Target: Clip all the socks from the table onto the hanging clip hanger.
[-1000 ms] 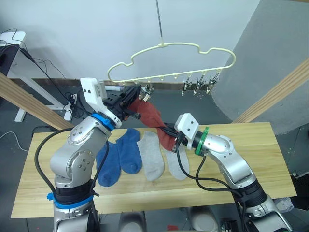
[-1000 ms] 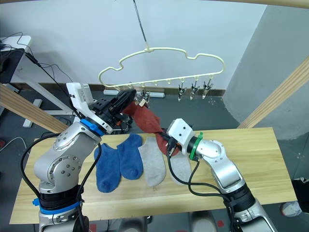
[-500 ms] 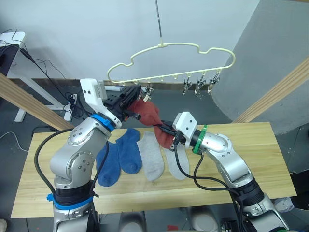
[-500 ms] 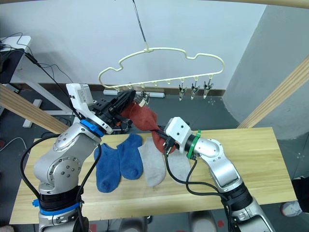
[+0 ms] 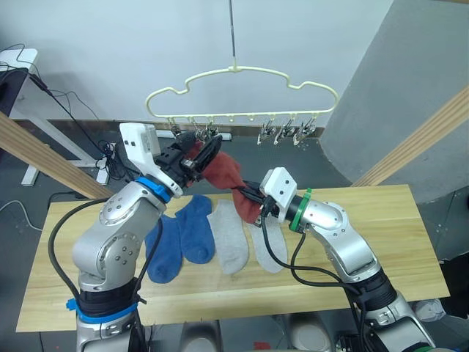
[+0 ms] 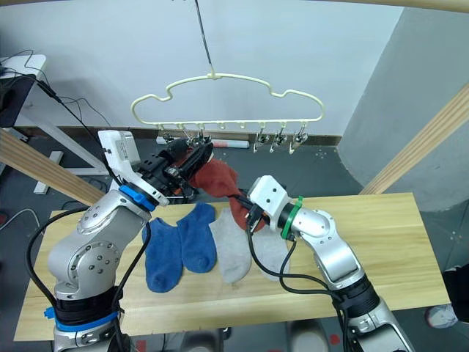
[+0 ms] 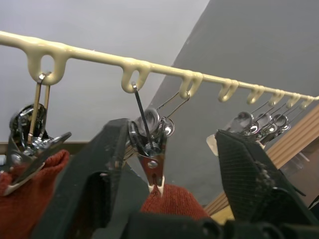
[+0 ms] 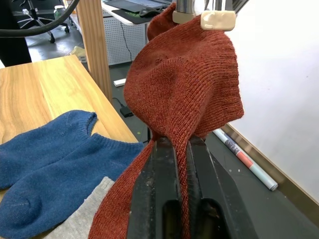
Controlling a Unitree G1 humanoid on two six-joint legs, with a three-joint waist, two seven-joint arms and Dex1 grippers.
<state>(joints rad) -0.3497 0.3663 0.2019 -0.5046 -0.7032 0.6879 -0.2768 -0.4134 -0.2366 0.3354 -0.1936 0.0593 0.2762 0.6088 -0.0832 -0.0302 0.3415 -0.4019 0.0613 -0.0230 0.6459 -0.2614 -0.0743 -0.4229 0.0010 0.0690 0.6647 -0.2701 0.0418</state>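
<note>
The rust-red sock [image 8: 187, 84] hangs just below the clip hanger [image 5: 242, 70], its lower end clenched in the right tool [image 8: 182, 174], while the left tool [image 7: 164, 164], spread wide, straddles a metal clip [image 7: 149, 149]; next, I judge, draw the left tool back from that clip, which already bites the cuff.

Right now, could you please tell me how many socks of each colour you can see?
Blue socks: 2, flat on the table
Light grey socks: 2, flat on the table
Rust red sock: 1 for certain, stretched from the clip hanger down to the right gripper; a second cannot be told apart
Total: at least 5
</note>
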